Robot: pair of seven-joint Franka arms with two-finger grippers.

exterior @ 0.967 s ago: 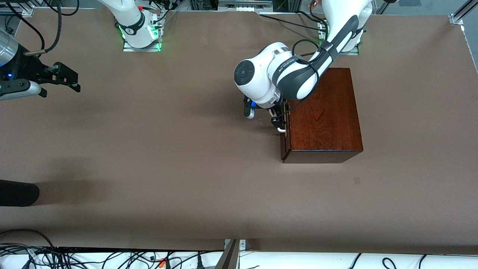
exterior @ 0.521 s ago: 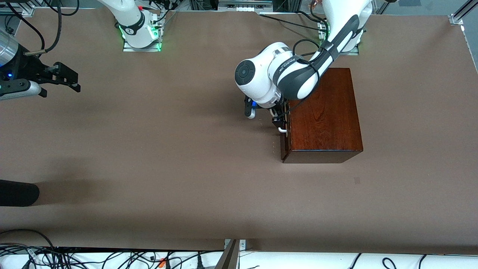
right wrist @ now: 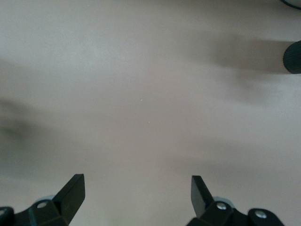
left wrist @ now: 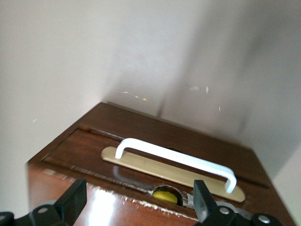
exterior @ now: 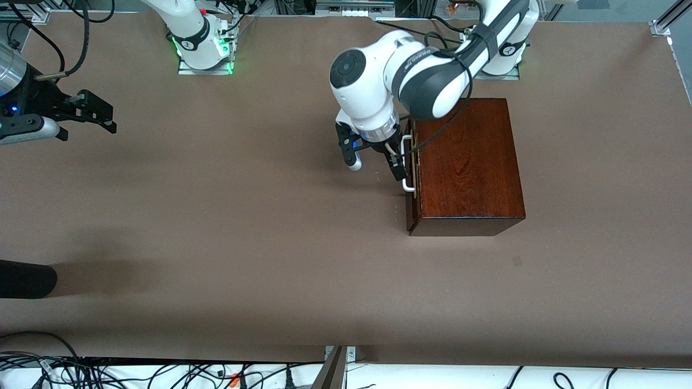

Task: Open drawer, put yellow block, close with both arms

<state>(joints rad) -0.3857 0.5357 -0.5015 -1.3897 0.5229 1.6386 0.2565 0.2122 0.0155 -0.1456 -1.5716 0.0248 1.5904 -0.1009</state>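
Observation:
The mahogany box [exterior: 467, 162] stands toward the left arm's end of the table. Its drawer [exterior: 413, 186] is pushed in, with the white handle [exterior: 406, 162] facing the table's middle. My left gripper [exterior: 374, 162] is open and empty, just off the handle and not touching it. In the left wrist view the handle [left wrist: 178, 157] lies between and past the open left gripper [left wrist: 136, 207]. A bit of the yellow block [left wrist: 165, 195] shows through a round notch at the drawer's top edge. My right gripper [exterior: 111, 120] waits open and empty at the right arm's end, over bare table [right wrist: 141, 94].
A black rounded object [exterior: 27, 278] juts in at the right arm's end of the table, nearer the front camera; it also shows in the right wrist view [right wrist: 292, 56]. Cables [exterior: 162, 373] run along the table's near edge.
My left arm has lifted and drawn back from the handle toward the table's middle, uncovering the handle. The drawer stays pushed in. The right arm has not moved.

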